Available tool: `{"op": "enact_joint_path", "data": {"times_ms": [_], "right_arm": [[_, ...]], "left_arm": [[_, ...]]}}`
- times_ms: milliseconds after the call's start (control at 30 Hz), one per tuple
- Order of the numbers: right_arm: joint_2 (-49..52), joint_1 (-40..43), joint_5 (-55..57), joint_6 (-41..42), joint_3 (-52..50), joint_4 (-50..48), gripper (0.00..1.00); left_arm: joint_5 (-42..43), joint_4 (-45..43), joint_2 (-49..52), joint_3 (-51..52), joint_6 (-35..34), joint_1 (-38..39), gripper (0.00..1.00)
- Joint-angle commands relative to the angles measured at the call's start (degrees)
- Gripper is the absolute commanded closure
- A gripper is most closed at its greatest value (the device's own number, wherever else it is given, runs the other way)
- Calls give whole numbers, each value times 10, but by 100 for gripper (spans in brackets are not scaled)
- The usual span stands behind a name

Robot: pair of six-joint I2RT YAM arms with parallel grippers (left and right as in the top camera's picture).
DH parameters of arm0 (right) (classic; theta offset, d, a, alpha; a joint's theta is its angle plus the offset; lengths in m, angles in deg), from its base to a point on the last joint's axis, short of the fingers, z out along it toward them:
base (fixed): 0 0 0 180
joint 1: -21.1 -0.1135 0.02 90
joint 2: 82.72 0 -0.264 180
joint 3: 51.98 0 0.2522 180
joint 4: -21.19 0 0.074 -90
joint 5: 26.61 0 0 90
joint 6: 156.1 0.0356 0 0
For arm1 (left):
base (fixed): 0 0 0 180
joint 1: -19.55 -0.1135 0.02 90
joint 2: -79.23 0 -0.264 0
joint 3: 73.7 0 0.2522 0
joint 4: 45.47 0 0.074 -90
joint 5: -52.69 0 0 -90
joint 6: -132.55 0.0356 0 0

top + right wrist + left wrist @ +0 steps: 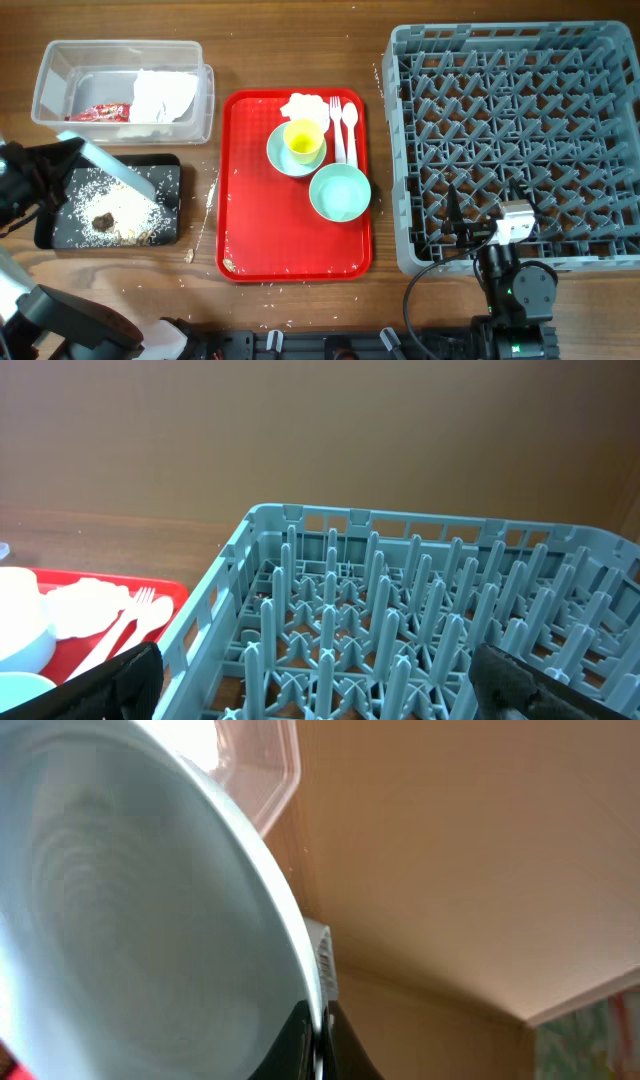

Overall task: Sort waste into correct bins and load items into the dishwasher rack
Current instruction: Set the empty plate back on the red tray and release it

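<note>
Pale blue plate (pixel 120 172) — steeply tilted — over scraps (pixel 104 221) in black tray (pixel 170 185).

Wooden table against a plain brown backdrop.
The table (pixel 290 310) shows warm brown wood grain, evenly lit; a flat brown wall (pixel 300 430) rises behind its far edge.

The left gripper (pixel 72 152) is clamped on the rim of the pale blue large round plate (pixel 120 172), held tilted. The right gripper (pixel 330 695) points forward, jaws fully spread.
</note>
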Motion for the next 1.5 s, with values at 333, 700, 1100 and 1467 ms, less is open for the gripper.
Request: {"op": "enact_joint_path", "data": {"times_ms": [333,700,1100,1467], "right_arm": [[-5,2,8,-5,-1,-2,0],[-5,2,8,-5,0,-3,0],[-5,2,8,-6,0,-2,0],[-5,2,8,-6,-1,-2,0]], "left_arm": [[-107,146,-41,0,66,229,96],[-430,54,-38,9,-183,663,96],[-736,1,31,9,-404,936,96],[-736,-8,48,8,-399,938,35]]}}
